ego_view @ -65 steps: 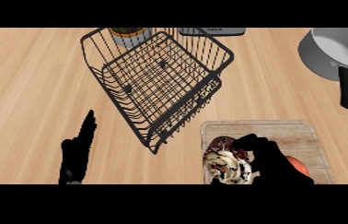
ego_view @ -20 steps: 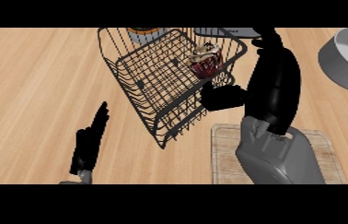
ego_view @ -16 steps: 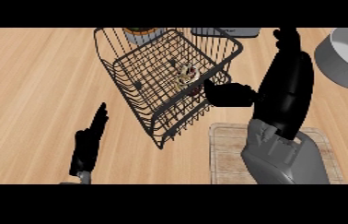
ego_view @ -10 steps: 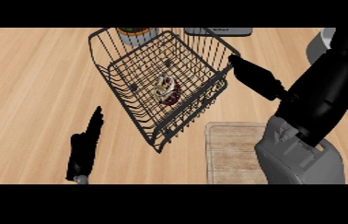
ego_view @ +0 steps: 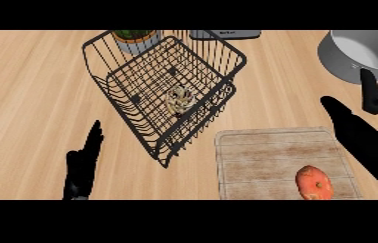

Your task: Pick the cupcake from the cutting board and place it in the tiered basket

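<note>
- Closest to me, down and to the left of the tiered basket [ego_view: 118,94], I have the left hand [ego_view: 81,164] at the lower edge. It rests with its fingers straight and pointing up, and nothing is in it.
- Down and to the right of the basket, an orange-red round piece of food [ego_view: 316,183] lies on the near right part of the cutting board [ego_view: 262,154].
- The board is pale wood. Its far left corner sits just beside the basket's near corner.
- Further right of the basket, at the view's right edge, is the right hand [ego_view: 353,129]. Its fingers are stretched out, not curled round anything, and it is well apart from the basket.
- The basket itself is black wire and stands on the wooden counter [ego_view: 44,87].
- The cupcake [ego_view: 179,100] is inside the basket, on the wire floor near its middle, with pale topping showing. I cannot tell whether it stands upright or lies on its side.
- Far right of the basket is a grey pot [ego_view: 351,52], with a black handle [ego_view: 368,89] pointing toward me.
- Behind the basket's far left corner, a potted plant [ego_view: 135,37] shows partly through the wires.
- Just past the basket's far right rim is a grey object [ego_view: 225,34], cut off at the top.
</note>
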